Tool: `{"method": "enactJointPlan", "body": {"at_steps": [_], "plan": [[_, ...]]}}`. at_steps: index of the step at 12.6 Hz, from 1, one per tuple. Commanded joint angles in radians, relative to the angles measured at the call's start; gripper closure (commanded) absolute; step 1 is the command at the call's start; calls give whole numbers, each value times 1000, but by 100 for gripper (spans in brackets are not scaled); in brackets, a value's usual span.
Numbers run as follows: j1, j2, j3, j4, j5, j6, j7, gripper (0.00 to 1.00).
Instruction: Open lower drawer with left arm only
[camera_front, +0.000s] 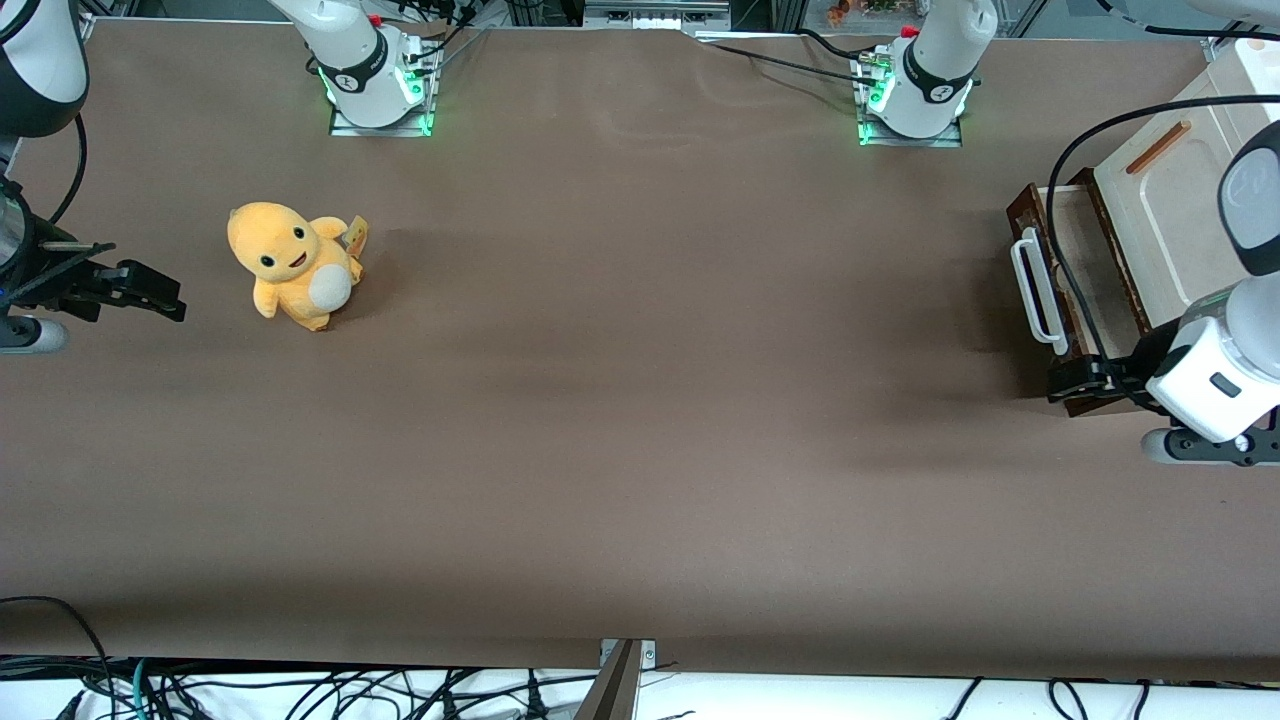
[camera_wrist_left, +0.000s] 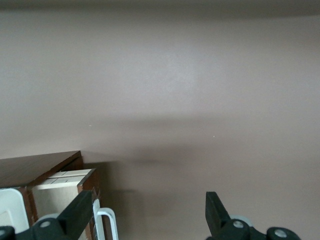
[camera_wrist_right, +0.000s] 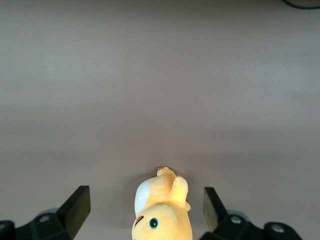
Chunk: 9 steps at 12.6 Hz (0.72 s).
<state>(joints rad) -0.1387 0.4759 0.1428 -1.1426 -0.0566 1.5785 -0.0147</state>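
Dark brown lower drawer (camera_front: 1078, 290), white handle (camera_front: 1036, 291), black tool (camera_wrist_left: 145, 217), seemingly plain.

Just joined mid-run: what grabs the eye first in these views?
The yellow plush toy sits alone on the brown table toward the parked arm's end. At the working arm's end, the shallow dark brown lower drawer with its white loop handle stands pulled out, and the left arm's black gripper hangs open beside that handle.

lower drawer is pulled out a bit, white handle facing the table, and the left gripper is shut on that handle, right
Not quite. The lower drawer is pulled out with its white handle facing the table, but the left gripper is open and holds nothing. The left wrist view shows its fingers spread wide, with the handle beside one of them, not between them.
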Motion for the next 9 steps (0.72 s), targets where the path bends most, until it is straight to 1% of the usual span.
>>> {"method": "enactJointPlan", "body": {"at_steps": [1, 4, 6, 9], "plan": [[-10, -59, 11, -92, -34, 40, 12, 0], [-10, -59, 11, -112, -37, 48, 15, 0], [-10, -59, 11, -134, -34, 92, 16, 0], [-9, -49, 11, -169, -34, 112, 24, 0]]}}
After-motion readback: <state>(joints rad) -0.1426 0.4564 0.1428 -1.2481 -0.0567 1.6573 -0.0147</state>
